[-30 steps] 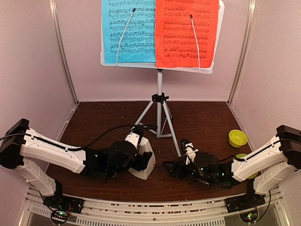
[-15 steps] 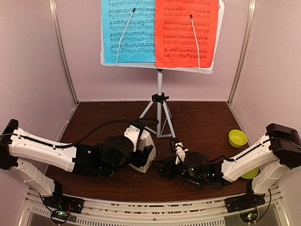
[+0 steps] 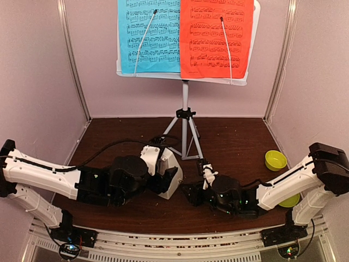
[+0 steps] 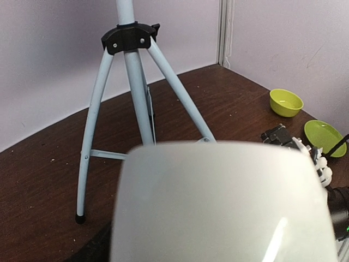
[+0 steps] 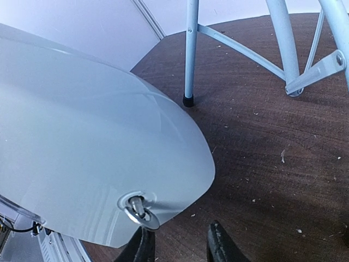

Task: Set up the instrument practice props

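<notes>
Low in the top view, just left of centre, your left claw [image 3: 159,183] is clamping the near side of the white metronome [image 3: 169,169] and holding it tilted over the brown surface [image 3: 234,136]. In your left wrist view the metronome's pale body is filling the lower frame and hiding the fingers.

Just right of it, your right claw [image 3: 190,194] is lying low, pointing left at the metronome. In the right wrist view its two dark fingers [image 5: 221,245] are standing apart at the bottom edge with nothing between them. The metronome is looming over the left half there, with its small metal key [image 5: 139,210] hanging just above the left finger.

Further back, at mid-frame, the grey tripod [image 3: 185,136] is standing with its legs spread, one foot resting just behind the metronome. At the right edge, a lime-green bowl [image 3: 275,160] is sitting upright, and a flat green dish [image 3: 289,199] is peeking out from behind your right arm.

At the top of the frame, the white music-stand desk [image 3: 256,22] is carrying the blue sheet [image 3: 148,35] on the left and the red sheet [image 3: 215,38] on the right, side by side and touching. A thin wire arm [image 3: 144,38] is lying across each of them.
</notes>
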